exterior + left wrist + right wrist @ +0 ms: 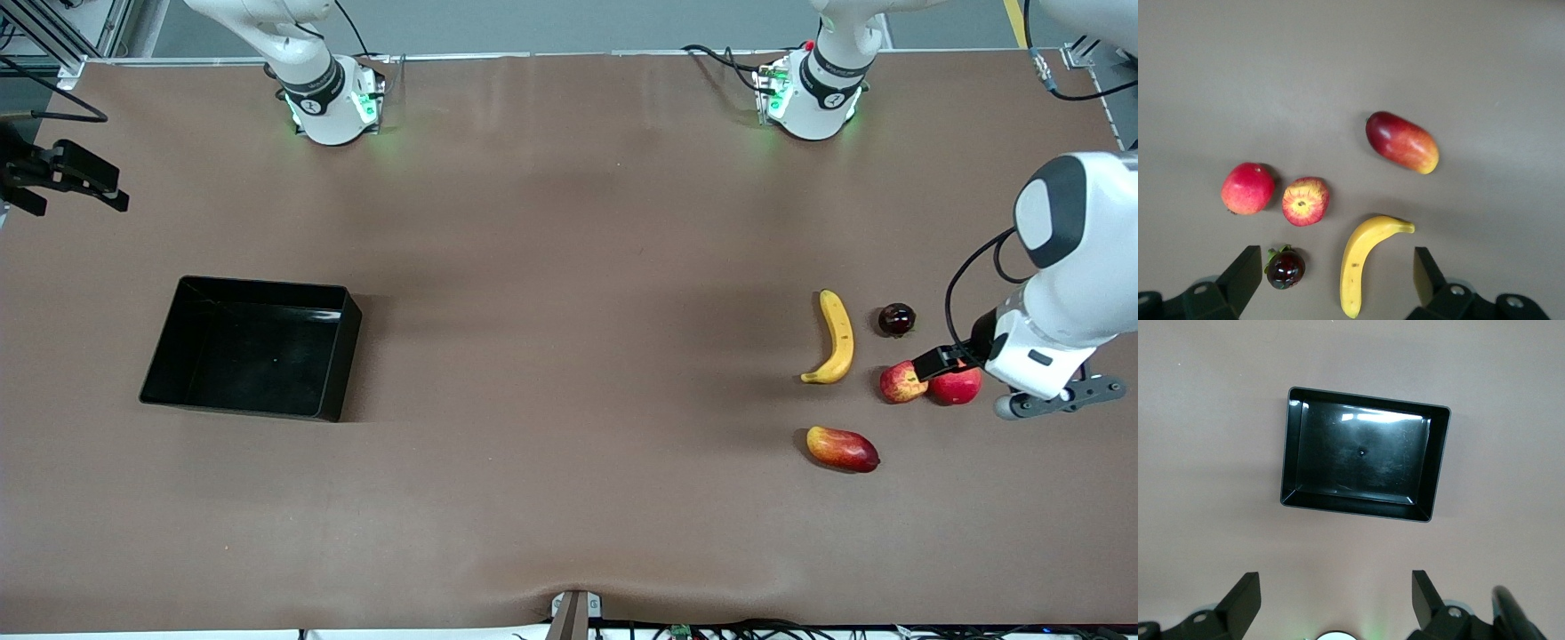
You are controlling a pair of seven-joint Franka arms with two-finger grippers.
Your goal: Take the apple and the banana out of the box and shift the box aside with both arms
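Observation:
The black box (343,360) stands empty toward the right arm's end of the table. My right gripper (67,182) hangs open and empty, high over that end; its wrist view (1335,597) looks down on the box (1290,447). The fruits lie toward the left arm's end: a yellow banana (837,339), a dark mangosteen (896,319), a streaked apple (901,383), a red-pink round fruit (960,387) and a mango (843,449). My left gripper (947,360) hangs open and empty over them, and its wrist view (1336,277) shows the banana (1361,260), mangosteen (1285,268), apple (1305,201), round fruit (1247,188) and mango (1402,141).
The brown table mat (569,356) stretches bare between the box and the fruits. The arm bases (333,102) (813,102) stand along the edge farthest from the front camera. A small bracket (573,613) sits at the nearest edge.

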